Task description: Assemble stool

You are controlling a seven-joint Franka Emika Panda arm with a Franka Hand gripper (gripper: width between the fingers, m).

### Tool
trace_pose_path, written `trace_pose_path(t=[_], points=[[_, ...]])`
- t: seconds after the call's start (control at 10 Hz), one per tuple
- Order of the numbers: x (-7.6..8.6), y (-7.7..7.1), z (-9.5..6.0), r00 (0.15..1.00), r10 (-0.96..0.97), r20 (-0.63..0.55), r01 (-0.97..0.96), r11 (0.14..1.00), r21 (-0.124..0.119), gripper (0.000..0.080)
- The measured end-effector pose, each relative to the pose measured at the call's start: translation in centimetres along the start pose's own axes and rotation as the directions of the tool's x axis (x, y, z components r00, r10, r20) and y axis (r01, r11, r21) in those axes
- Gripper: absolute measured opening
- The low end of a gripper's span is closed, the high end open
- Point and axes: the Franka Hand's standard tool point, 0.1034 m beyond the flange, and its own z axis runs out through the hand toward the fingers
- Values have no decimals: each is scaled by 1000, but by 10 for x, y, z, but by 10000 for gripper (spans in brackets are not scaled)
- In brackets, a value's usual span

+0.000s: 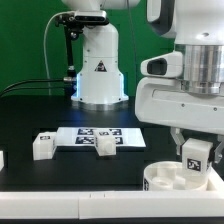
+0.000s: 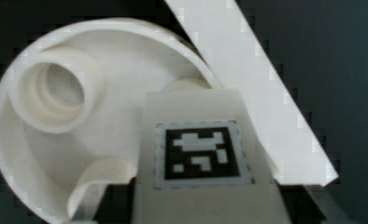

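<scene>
The round white stool seat [image 1: 176, 180] lies at the front on the exterior view's right, sockets up. My gripper [image 1: 193, 152] hangs right over it, shut on a white stool leg [image 1: 194, 153] with a black-and-white tag. In the wrist view the leg [image 2: 199, 140] fills the middle between my fingers, its tag facing the camera, just above the seat [image 2: 65, 110] beside an open socket [image 2: 65, 82]. Two more legs lie on the table, one [image 1: 42, 145] towards the exterior view's left and one [image 1: 103, 146] at the marker board's front edge.
The marker board [image 1: 98, 136] lies flat mid-table. The arm's white base [image 1: 99, 70] stands behind it. A long white bar [image 2: 252, 80] runs beside the seat in the wrist view. A small white piece [image 1: 2, 159] sits at the exterior view's left edge.
</scene>
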Motion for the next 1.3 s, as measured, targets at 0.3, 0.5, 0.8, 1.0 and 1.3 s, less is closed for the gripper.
trace_pose_path(t=[0.3,0.5,0.8,1.0,1.3], points=[[-3,2,1,901,434,15,-434,901,14,335],[-5,5,1,747,662,50,-664,746,51,335],[-7,4,1,715,696,66,-699,713,50,405],[-13,4,-2,810,581,79,-583,812,9,632],[-17,3,-24,983,159,95,-162,986,31,644]])
